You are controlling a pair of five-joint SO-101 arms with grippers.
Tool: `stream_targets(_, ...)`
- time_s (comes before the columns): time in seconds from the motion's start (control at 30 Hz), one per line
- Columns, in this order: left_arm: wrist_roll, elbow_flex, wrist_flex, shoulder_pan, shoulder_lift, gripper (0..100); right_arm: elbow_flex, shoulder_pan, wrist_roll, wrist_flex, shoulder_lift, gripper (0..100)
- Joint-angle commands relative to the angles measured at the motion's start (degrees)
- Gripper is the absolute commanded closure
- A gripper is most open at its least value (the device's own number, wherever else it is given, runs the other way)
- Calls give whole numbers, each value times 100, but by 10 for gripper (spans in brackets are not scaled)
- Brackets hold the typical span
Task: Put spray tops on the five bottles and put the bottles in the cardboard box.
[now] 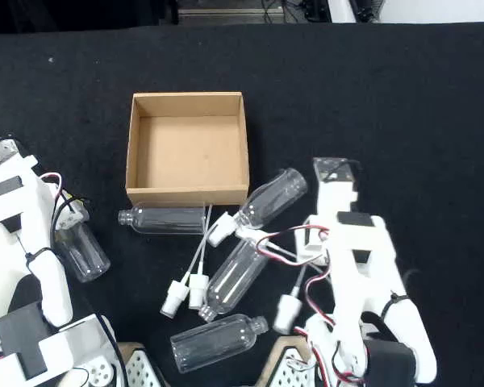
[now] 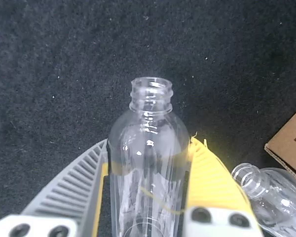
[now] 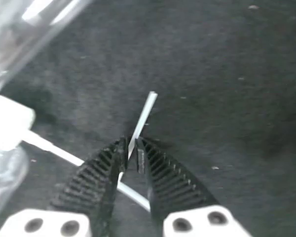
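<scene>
My left gripper [image 2: 150,146] is shut on a clear bottle [image 2: 149,148] whose open neck points away from it; in the high view this bottle [image 1: 82,248] lies at the left. My right gripper [image 3: 130,149] is shut on the thin white tube [image 3: 144,112] of a spray top, just above the black mat. Another spray top [image 3: 7,121] lies close by, its tube running under the fingers. The open cardboard box [image 1: 187,103] stands at the centre. Three bottles [image 1: 163,219] [image 1: 273,197] [image 1: 235,274] lie below it, and another bottle [image 1: 218,340] lies nearer the front. Several spray tops [image 1: 222,231] [image 1: 176,298] [image 1: 286,313] lie among them.
The table is covered by a black mat [image 1: 403,105], bare at the back and right. A box corner [image 2: 291,143] and a second bottle [image 2: 266,197] lie beside my left gripper. Both arm bases stand at the front edge.
</scene>
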Motion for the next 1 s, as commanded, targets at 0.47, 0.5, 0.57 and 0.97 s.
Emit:
stream_targets(0.47,44,-75,-62,4,-255,970,-1684,255,0,1723,66,831)
stream_targets(0.5,35,-92,-53,4,-255,970,-1640,211,-9,1697,66,832)
stream_targets(0.57,35,-101,-35,4,-255,970,-1508,220,-9,1486,66,840)
stream_targets(0.97,35,-101,-35,-66,-255,970,-418,615,475,624,66,836)
